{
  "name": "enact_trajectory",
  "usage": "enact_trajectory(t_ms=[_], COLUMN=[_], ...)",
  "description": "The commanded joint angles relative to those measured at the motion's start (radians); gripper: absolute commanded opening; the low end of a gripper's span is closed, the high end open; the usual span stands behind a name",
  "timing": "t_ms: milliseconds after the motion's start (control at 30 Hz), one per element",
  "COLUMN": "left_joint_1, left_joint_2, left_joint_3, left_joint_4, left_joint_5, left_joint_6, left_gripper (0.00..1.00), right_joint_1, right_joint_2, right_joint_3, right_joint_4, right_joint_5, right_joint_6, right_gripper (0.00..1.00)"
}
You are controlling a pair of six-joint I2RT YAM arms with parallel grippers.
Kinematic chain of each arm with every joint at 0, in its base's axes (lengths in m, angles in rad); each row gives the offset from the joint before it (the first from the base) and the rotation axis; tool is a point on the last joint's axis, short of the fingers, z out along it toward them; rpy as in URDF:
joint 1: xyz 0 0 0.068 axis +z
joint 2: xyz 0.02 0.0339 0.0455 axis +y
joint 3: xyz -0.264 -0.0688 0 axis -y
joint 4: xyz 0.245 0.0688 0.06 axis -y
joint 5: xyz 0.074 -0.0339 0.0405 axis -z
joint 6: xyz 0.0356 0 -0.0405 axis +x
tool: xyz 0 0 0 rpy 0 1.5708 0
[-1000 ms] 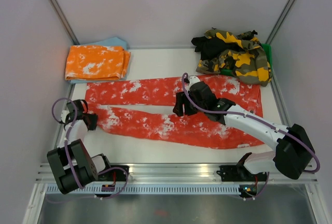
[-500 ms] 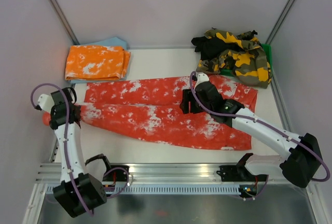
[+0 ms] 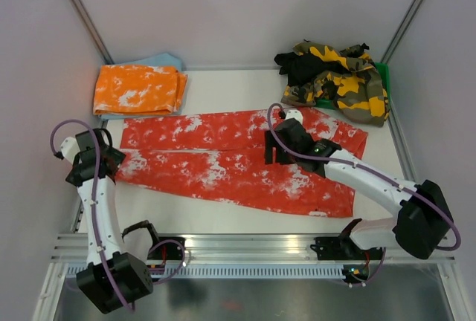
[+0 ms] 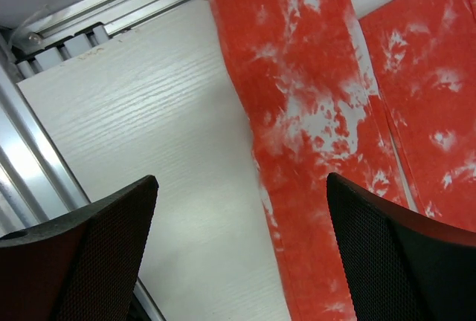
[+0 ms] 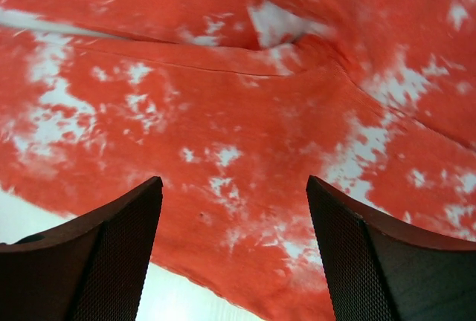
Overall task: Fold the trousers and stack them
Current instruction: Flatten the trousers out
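The red, white-splotched trousers [image 3: 223,159] lie flat across the table, legs pointing left and waist to the right. My left gripper [image 3: 111,160] hovers open at the cuff end of the near leg. In the left wrist view the left gripper [image 4: 242,180] straddles the cloth's edge, with the trousers [image 4: 297,76] running up between the fingers and nothing gripped. My right gripper [image 3: 277,148] stands open over the crotch area. In the right wrist view the right gripper [image 5: 234,180] has only flat trousers [image 5: 245,98] beneath it.
A folded orange-and-white pair [image 3: 137,89] rests on a light-blue cloth [image 3: 167,61] at the back left. A heap of camouflage and black trousers [image 3: 335,76] sits on a green bin [image 3: 383,72] at the back right. A metal rail [image 3: 253,243] lines the near edge.
My left gripper pulled the near leg's cuff leftward, then opened and let it go. The trousers shifted left and lie straighter. The right gripper opened wider.
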Motion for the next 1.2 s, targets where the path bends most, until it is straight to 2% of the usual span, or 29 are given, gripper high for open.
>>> enact_trajectory(t_ms=[0, 100, 200, 233, 300, 333, 400, 433, 533, 667, 733, 767, 800, 967, 1067, 1167], left_joint_1=[-0.003, -0.003, -0.005, -0.005, -0.005, -0.005, -0.005, -0.005, -0.005, -0.005, -0.005, -0.005, -0.005, -0.005, -0.005, -0.005], left_joint_2=[0.01, 0.026, 0.034, 0.036, 0.045, 0.049, 0.062, 0.069, 0.092, 0.089, 0.077, 0.074, 0.071, 0.077, 0.082, 0.086], left_joint_3=[0.032, 0.035, 0.032, 0.033, 0.035, 0.034, 0.032, 0.033, 0.044, 0.044, 0.041, 0.04, 0.041, 0.061, 0.067, 0.06], left_joint_4=[0.048, 0.097, 0.138, 0.147, 0.163, 0.17, 0.186, 0.196, 0.204, 0.221, 0.227, 0.23, 0.233, 0.232, 0.233, 0.241], left_joint_5=[0.105, 0.188, 0.231, 0.24, 0.248, 0.253, 0.285, 0.299, 0.349, 0.394, 0.4, 0.4, 0.4, 0.4, 0.4, 0.4], left_joint_6=[0.052, 0.081, 0.093, 0.098, 0.096, 0.095, 0.096, 0.098, 0.107, 0.099, 0.093, 0.088, 0.088, 0.09, 0.088, 0.09], left_gripper=[1.0, 1.0, 1.0, 1.0, 1.0, 1.0, 1.0, 1.0, 1.0, 1.0, 1.0, 1.0, 1.0, 1.0, 1.0, 1.0], right_joint_1=[-0.064, -0.127, -0.144, -0.145, -0.145, -0.145, -0.145, -0.145, -0.145, -0.185, -0.223, -0.281, -0.315, -0.515, -0.567, -0.612], right_joint_2=[-0.03, -0.1, -0.107, -0.099, -0.071, -0.062, -0.03, -0.019, 0.002, -0.042, -0.08, -0.099, -0.146, -0.261, -0.277, -0.277], right_joint_3=[-0.028, -0.171, -0.285, -0.31, -0.34, -0.372, -0.395, -0.407, -0.409, -0.38, -0.39, -0.4, -0.426, -0.498, -0.486, -0.461], right_joint_4=[-0.08, -0.022, -0.009, -0.012, -0.011, 0.0, 0.017, 0.015, -0.082, -0.26, -0.309, -0.323, -0.324, -0.294, -0.319, -0.337], right_joint_5=[0.071, 0.041, 0.055, 0.061, 0.057, 0.051, 0.032, 0.028, 0.064, 0.188, 0.199, 0.193, 0.164, 0.005, -0.011, 0.024], right_joint_6=[0.137, 0.212, 0.266, 0.274, 0.309, 0.317, 0.333, 0.338, 0.363, 0.488, 0.554, 0.574, 0.588, 0.525, 0.51, 0.516], right_gripper=[0.85, 0.8, 0.65, 0.54, 0.44, 0.35, 0.29, 0.23, 0.12, 0.08, 0.06, 0.06, 0.02, 0.03, 0.05, 0.02])
